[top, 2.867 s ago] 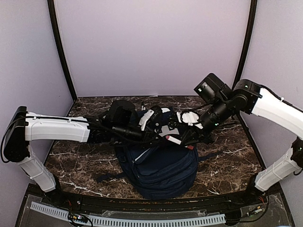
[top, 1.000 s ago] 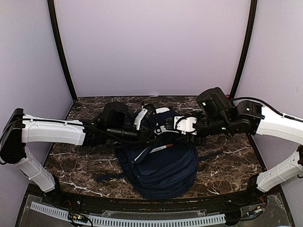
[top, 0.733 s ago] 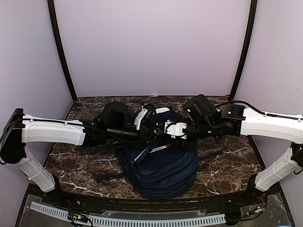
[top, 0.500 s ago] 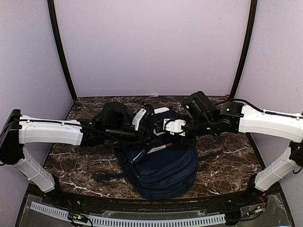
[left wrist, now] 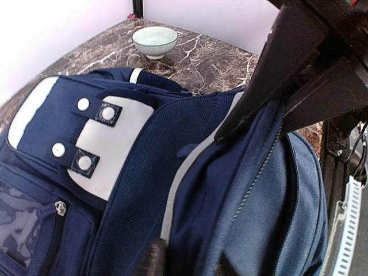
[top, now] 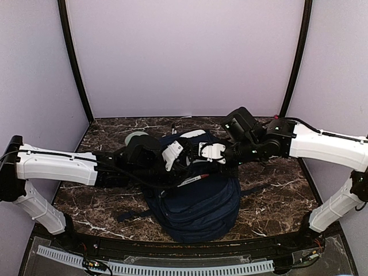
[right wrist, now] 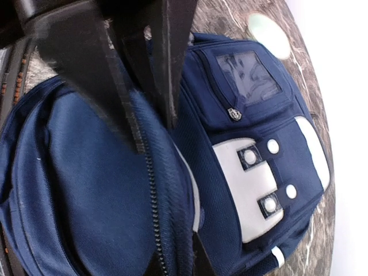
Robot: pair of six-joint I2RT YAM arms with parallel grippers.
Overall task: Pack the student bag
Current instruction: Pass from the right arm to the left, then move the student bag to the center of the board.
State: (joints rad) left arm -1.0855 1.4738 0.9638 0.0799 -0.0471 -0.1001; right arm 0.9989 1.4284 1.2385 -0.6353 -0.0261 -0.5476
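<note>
Dark marble counter (top: 276, 184), lilac walls. The bag (top: 198, 210) lies mid-counter, its bottom toward the near edge. The left gripper (left wrist: 253, 123) and right gripper (right wrist: 154, 135) are each clamped on fabric at the main zip seam. The mouth does not gape but a white marker with a red end shows at it, so packing looks unfinished. A bowl (left wrist: 154, 40) sits toward the far edge, left of centre, outside the bag.

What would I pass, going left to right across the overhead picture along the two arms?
Left arm, pale bowl, left gripper, right gripper, right arm. The backpack spreads under both grippers, so I leave it out of the order.
</note>
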